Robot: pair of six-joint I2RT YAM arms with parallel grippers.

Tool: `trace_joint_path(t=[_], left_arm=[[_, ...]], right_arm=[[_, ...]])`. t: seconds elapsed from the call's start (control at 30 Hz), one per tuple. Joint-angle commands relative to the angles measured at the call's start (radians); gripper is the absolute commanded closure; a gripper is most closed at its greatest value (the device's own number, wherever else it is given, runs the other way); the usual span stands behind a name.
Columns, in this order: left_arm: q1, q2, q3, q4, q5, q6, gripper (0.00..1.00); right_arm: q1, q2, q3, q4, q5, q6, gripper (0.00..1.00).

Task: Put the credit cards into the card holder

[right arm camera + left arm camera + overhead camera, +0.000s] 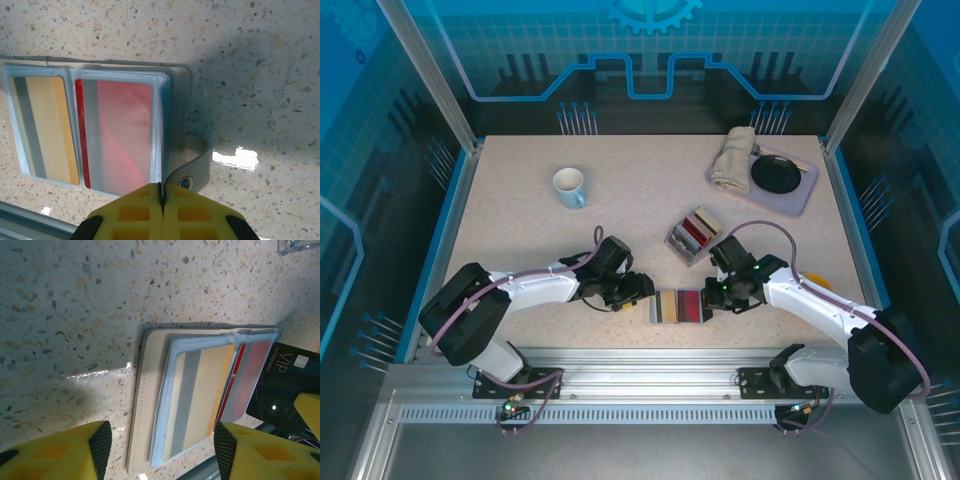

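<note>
At the near edge of the table (520, 240), about midway along it, the holder (680, 306) lies open and flat. A tan card (207, 385) sits in its left sleeve and a red card (125, 127) in its right.

The left gripper (160, 447) hovers at the holder's left side, fingers spread with nothing between them. The right gripper (161, 196) is at the holder's right side by the clasp strap (197, 160), fingers pressed together. In the left wrist view a black card (282, 382) stands at that side with a yellow finger across its corner, so it looks pinched there.

The step in hand seems to be loading that black card. Next, its edge must be lined up with a free sleeve mouth, and the left fingers may need to pin the holder down.

Further in, right of the middle, is a box of cards (695, 236). A mug (569, 187) stands toward the far left. A tray (802, 196) in the far right corner carries a towel (735, 158) and a dish (777, 173).

The table is speckled and glossy, ringed by blue panels and aluminium posts.
</note>
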Motion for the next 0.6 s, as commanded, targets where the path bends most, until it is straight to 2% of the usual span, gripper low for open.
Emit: trace_joint_path(t=[0.0,0.33,0.57], left_arm=[[-0.01,0.031,0.008,0.026,0.015,0.006,0.42],[-0.03,0.112,0.018,0.065,0.033,0.003,0.58],[-0.032,0.118,0.022,0.07,0.034,0.003,0.64]], right_arm=[[-0.009,0.011,-0.026,0.026,0.017,0.029,0.95],[-0.075,-0.064,-0.075,0.13,-0.123,0.08,0.95],[-0.115,-0.12,-0.077,0.158,-0.207,0.091,0.94]])
